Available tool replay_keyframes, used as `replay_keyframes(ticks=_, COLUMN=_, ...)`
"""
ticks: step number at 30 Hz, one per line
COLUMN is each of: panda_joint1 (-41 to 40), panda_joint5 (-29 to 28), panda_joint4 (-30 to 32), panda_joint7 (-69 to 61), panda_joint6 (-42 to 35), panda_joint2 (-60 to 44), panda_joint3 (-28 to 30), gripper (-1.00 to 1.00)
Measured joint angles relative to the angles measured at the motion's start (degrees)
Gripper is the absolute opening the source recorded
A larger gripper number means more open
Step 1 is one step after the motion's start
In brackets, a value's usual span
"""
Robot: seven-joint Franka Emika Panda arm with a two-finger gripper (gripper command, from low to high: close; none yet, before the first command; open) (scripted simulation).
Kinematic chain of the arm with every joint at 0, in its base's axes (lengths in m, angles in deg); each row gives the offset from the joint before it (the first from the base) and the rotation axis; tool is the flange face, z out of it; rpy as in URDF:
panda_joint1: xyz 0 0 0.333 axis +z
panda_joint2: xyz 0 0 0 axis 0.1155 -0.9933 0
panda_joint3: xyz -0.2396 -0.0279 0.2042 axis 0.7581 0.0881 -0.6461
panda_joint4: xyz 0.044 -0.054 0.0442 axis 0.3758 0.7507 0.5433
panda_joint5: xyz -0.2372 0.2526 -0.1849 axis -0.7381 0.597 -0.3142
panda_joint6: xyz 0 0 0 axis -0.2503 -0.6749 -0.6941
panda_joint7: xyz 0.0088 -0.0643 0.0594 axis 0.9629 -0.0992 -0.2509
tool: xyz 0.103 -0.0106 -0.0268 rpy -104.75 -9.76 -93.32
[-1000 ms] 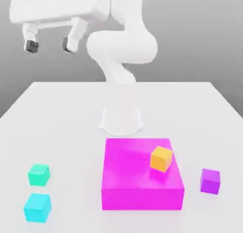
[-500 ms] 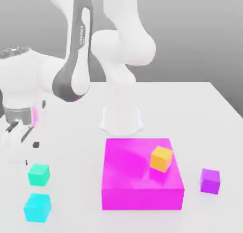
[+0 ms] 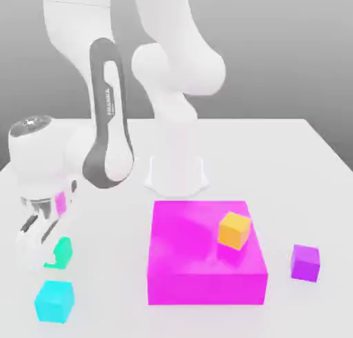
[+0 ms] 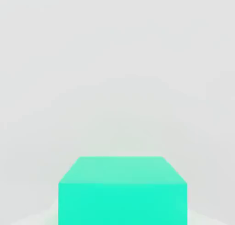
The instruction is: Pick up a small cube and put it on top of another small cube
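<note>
Lower than in the earlier frame, the arm (image 3: 107, 136) has come down, and the pincer (image 3: 45, 258) is now around the small mint-green cube (image 3: 63, 252); the other cubes and the big block have stayed where they were. This green cube is on the bench (image 3: 227, 150), toward the side edge at the exterior view's left, well apart from the far edge. Its jaws are together upon the green cube, clamped on two opposite sides, and I do not see it lifted yet.

By my judgement, the cube is light and stiff, not fragile, with flat matte faces which should not slip much. It is good to hold it by the middle of two opposite side faces, so that its bottom stays free for being set on another cube. If the hold is too near one edge, it could turn a little.

Just beside it, farther from the far edge, sits the cyan cube (image 3: 54, 301). Toward the middle of the bench lies the magenta block (image 3: 207, 287), bearing the orange cube (image 3: 234, 230), and beyond it, toward the opposite side edge, the purple cube (image 3: 305, 263). As for the pose, the arm is bent over, with its hand hanging low and pointing downward
</note>
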Motion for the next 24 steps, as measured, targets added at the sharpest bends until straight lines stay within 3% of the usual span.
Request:
replay_keyframes(ticks=4, panda_joint1=1.49, panda_joint5=-2.18, panda_joint4=1.53, panda_joint7=2.72, panda_joint6=-6.49, panda_joint2=8.07, panda_joint3=0.02, gripper=-1.00)
replay_keyframes(ticks=9, panda_joint1=12.92, panda_joint5=-1.45, panda_joint4=2.96, panda_joint7=10.55, panda_joint6=-14.30, panda_joint2=17.70, panda_joint3=-5.52, gripper=-1.00)
replay_keyframes(ticks=20, panda_joint1=32.53, panda_joint5=7.93, panda_joint4=6.36, panda_joint7=24.23, panda_joint6=-30.07, panda_joint2=37.18, panda_joint3=-21.69, gripper=-1.00)
replay_keyframes(ticks=24, panda_joint1=33.46, panda_joint5=7.77, panda_joint4=7.94, panda_joint7=26.34, panda_joint6=-24.47, panda_joint2=33.04, panda_joint3=-24.41, gripper=-1.00)
